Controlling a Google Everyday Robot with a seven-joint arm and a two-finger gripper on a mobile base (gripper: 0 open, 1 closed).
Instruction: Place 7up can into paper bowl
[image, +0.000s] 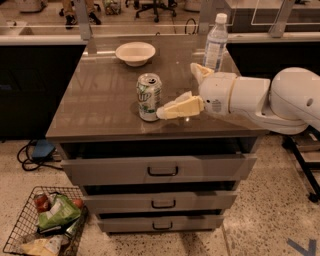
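Your paper bowl (135, 53) sits upright at tabletop (100, 100) rear, left of centre. 7up can (149, 97) stands upright near front edge, well apart from bowl. Your gripper (177, 91) hovers just right of can, fingers (181, 107) spread apart, clamping nothing; lower fingertip at can's lower side, contact unclear. Clear water bottle (216, 42) stands rear right, behind gripper.

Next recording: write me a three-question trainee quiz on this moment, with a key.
1. True or false: the green-and-white aluminium 7up can stands upright on the grey tabletop, outside the cream round paper bowl.
2. The robot's cream two-finger gripper is: A) over the bowl; B) open, close beside the can; C) gripping the clear plastic bottle.
3. How many drawers show below the tabletop?
Key: 1 true; 2 B; 3 three.
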